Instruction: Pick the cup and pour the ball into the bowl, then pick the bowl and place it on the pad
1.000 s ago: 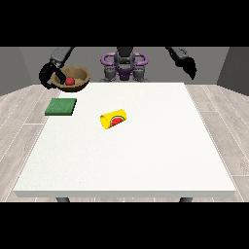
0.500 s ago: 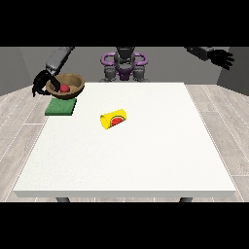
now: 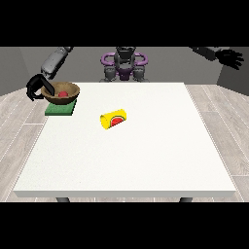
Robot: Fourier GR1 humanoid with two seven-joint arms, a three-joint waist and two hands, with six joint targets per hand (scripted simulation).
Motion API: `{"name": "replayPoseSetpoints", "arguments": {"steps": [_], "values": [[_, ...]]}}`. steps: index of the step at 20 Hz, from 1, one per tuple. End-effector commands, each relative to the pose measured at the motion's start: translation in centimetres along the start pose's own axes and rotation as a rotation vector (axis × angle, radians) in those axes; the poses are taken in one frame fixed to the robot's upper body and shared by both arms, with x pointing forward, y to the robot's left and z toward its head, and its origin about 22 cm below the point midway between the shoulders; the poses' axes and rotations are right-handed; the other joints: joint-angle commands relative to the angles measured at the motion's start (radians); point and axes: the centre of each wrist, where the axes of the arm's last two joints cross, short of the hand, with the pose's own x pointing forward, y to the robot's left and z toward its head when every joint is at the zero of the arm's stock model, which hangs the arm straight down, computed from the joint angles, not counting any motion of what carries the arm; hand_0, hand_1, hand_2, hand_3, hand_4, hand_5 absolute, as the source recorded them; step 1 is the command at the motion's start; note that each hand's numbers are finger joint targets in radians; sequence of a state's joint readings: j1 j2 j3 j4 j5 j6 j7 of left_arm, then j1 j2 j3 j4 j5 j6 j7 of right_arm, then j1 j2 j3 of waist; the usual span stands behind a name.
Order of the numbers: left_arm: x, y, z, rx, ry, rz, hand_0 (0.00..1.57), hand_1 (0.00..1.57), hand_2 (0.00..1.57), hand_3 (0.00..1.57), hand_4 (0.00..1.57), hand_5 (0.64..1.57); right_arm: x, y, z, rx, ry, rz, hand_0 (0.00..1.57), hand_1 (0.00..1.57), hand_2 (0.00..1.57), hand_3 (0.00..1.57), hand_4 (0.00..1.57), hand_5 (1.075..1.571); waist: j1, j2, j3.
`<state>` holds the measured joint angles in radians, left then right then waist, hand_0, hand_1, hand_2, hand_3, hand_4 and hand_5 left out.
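Note:
A brown bowl (image 3: 62, 93) with a red ball (image 3: 63, 93) inside it rests on or just above the green pad (image 3: 60, 109) at the table's far left corner. The hand at the view's left (image 3: 37, 87) curls round the bowl's left rim. A yellow cup (image 3: 113, 119) with a red watermelon picture lies on its side near the middle of the white table (image 3: 131, 160). The hand at the view's right (image 3: 230, 57) is raised far off to the right, above and beyond the table, fingers spread and holding nothing.
The robot's torso (image 3: 124, 65) stands behind the table's far edge. Wooden floor surrounds the table on every side.
The bowl with the ball has come down and slightly towards the camera onto the green pad, still held. The hand at the view's right has swung further out and up.

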<state>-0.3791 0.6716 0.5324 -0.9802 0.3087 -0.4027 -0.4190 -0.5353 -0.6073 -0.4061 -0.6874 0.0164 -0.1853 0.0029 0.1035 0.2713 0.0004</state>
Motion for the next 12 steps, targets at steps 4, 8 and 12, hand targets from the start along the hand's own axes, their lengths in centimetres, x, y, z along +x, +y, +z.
{"name": "replayPoseSetpoints", "arguments": {"steps": [4,8,12], "values": [[-0.6,1.3,0.9,-0.009,0.004,0.019,0.00,0.00,0.00,0.00,1.18,1.551,1.5,-0.4,-0.9,0.042,0.014,-0.030,0.00,0.00,0.42,0.65,0.00,1.460,0.000,0.001,-0.0006],[-1.0,-4.0,-0.3,-0.074,0.078,-0.010,0.00,0.00,0.00,0.00,1.08,1.567,0.9,-0.6,-1.1,0.073,0.066,0.003,0.00,0.00,0.00,0.12,0.00,1.369,-0.018,-0.093,0.0008],[-2.2,-10.5,-0.6,-0.164,0.170,0.060,0.00,0.00,0.00,0.00,0.90,1.559,2.9,-0.5,-1.7,0.104,0.117,0.037,0.00,0.00,0.00,0.00,0.00,1.356,0.010,-0.226,0.0006]]}}
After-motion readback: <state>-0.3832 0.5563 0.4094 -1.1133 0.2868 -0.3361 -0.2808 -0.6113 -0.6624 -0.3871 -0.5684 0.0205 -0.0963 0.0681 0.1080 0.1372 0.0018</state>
